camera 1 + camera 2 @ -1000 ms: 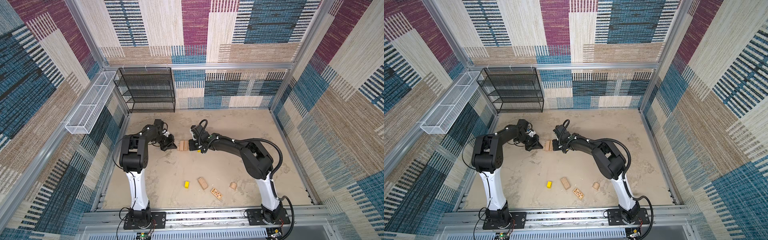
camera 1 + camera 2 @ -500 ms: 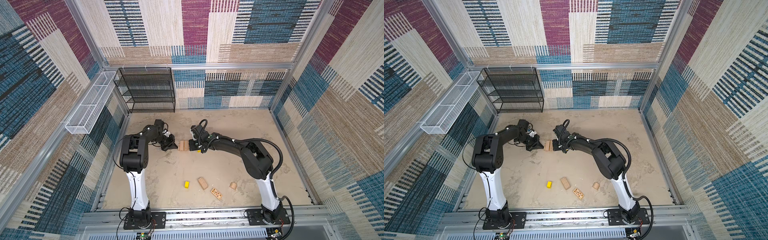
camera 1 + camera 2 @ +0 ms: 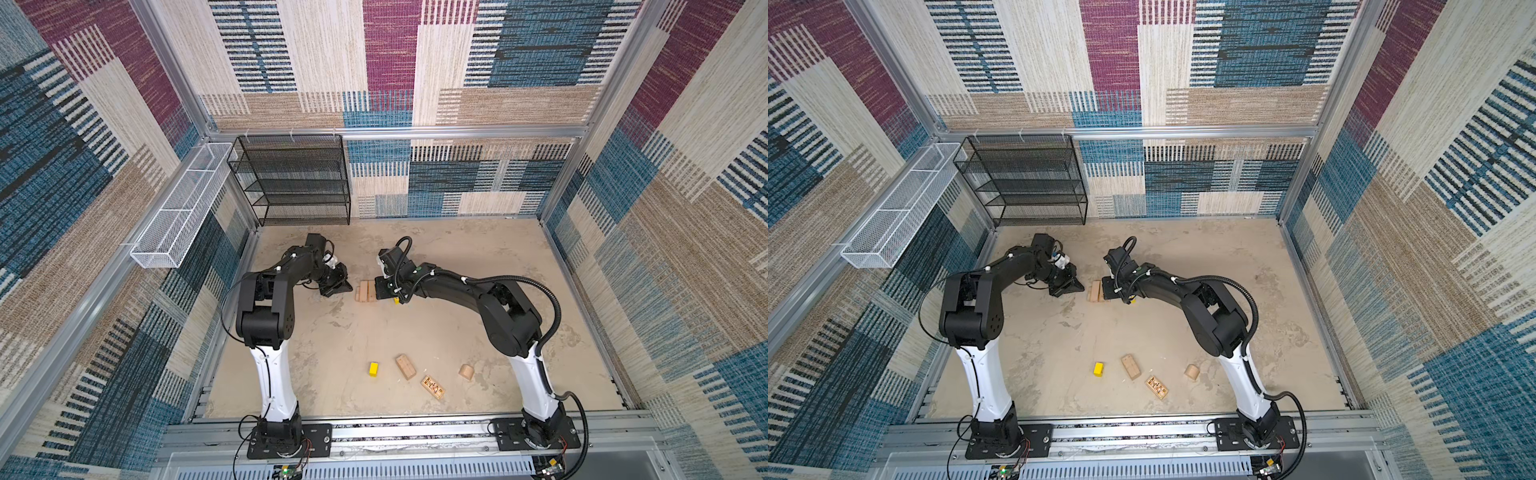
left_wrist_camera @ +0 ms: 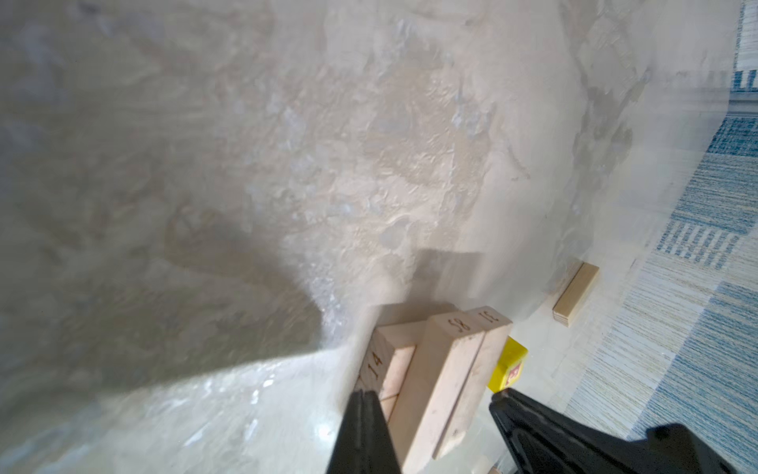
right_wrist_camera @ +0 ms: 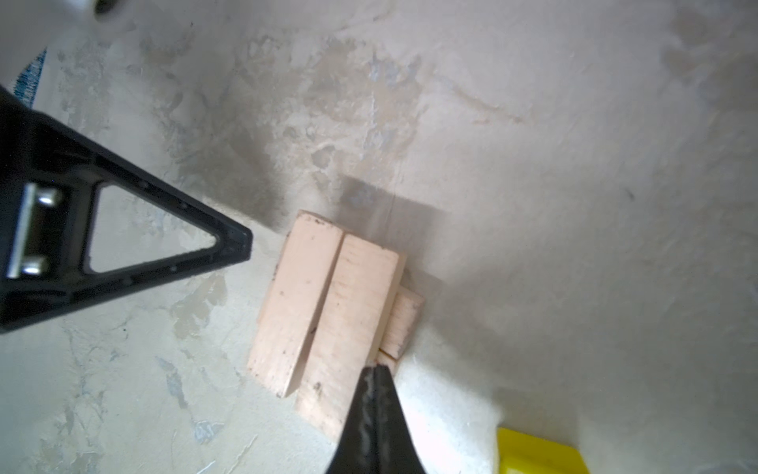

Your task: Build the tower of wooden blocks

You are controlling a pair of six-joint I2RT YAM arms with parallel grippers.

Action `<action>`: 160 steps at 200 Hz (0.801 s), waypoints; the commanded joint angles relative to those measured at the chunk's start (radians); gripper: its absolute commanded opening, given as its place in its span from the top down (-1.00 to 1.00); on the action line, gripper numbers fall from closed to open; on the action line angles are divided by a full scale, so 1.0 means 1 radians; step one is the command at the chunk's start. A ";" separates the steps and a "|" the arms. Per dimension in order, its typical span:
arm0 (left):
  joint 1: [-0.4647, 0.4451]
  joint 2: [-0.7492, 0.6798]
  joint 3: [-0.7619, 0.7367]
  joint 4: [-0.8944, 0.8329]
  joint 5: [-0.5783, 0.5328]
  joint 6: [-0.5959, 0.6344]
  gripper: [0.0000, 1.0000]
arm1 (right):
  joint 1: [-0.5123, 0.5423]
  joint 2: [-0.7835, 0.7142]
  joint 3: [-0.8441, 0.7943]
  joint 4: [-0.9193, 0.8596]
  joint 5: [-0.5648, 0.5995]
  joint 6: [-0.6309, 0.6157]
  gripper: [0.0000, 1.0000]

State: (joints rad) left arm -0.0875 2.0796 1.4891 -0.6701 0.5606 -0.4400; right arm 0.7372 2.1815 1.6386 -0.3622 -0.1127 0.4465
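Note:
The tower [image 3: 365,291] [image 3: 1096,290] is a low stack: two tan wood blocks [image 5: 324,303] lie side by side on lower tan blocks [image 4: 389,361]. My left gripper [image 3: 348,286] [image 4: 365,395] is shut and empty, its tip close beside the stack's left side. The right gripper [image 3: 377,289] [image 5: 375,369] is shut too, holding nothing, tip at the stack's right edge. A yellow red-lettered block [image 4: 508,365] [image 5: 537,451] lies just on the near side of that gripper. Loose near the front are a yellow block [image 3: 374,368], a tan oblong [image 3: 405,366], a dark-patterned block [image 3: 432,387] and a rounded tan piece [image 3: 466,372].
A black wire shelf [image 3: 291,178] stands at the back left against the wall, and a white wire basket [image 3: 178,208] hangs on the left wall. Another tan block [image 4: 574,295] lies on the floor beyond the stack, near the patterned wall.

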 commanded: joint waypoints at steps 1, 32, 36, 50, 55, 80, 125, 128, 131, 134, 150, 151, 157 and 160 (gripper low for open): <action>-0.004 -0.008 0.009 -0.002 0.042 0.024 1.00 | -0.002 0.009 0.013 -0.001 -0.012 -0.004 0.93; -0.012 -0.008 0.012 -0.001 0.047 0.027 1.00 | -0.001 0.020 0.028 -0.013 -0.015 -0.006 0.93; -0.014 -0.007 0.012 -0.003 0.049 0.027 1.00 | -0.001 0.021 0.030 -0.014 -0.015 -0.006 0.93; -0.017 -0.006 0.014 -0.002 0.054 0.027 1.00 | -0.001 0.021 0.027 -0.014 -0.015 -0.005 0.93; -0.019 -0.006 0.014 -0.002 0.056 0.029 1.00 | -0.001 0.022 0.028 -0.014 -0.016 -0.004 0.93; -0.023 -0.001 0.016 -0.002 0.063 0.027 1.00 | -0.002 0.025 0.028 -0.017 -0.020 -0.004 0.93; -0.026 -0.001 0.015 -0.002 0.063 0.027 1.00 | -0.001 0.026 0.033 -0.016 -0.027 -0.005 0.93; -0.026 -0.001 0.016 -0.002 0.064 0.027 1.00 | -0.001 0.026 0.034 -0.017 -0.029 -0.004 0.93; -0.026 -0.001 0.015 -0.002 0.063 0.027 1.00 | -0.002 0.027 0.035 -0.018 -0.030 -0.004 0.93; -0.026 -0.002 0.016 -0.002 0.062 0.027 1.00 | -0.001 0.026 0.034 -0.018 -0.029 -0.004 0.93; -0.026 -0.001 0.015 -0.002 0.062 0.028 1.00 | -0.001 0.027 0.035 -0.019 -0.027 -0.004 0.93; -0.026 -0.001 0.016 -0.002 0.061 0.028 1.00 | -0.001 0.027 0.035 -0.020 -0.028 -0.004 0.92; -0.026 -0.002 0.015 -0.001 0.062 0.029 1.00 | -0.001 0.027 0.034 -0.020 -0.027 -0.005 0.93; -0.026 -0.002 0.016 -0.002 0.061 0.029 1.00 | -0.001 0.027 0.035 -0.020 -0.026 -0.005 0.92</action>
State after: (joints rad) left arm -0.1143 2.0796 1.4963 -0.6701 0.6083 -0.4374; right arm 0.7372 2.2059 1.6650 -0.3889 -0.1318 0.4435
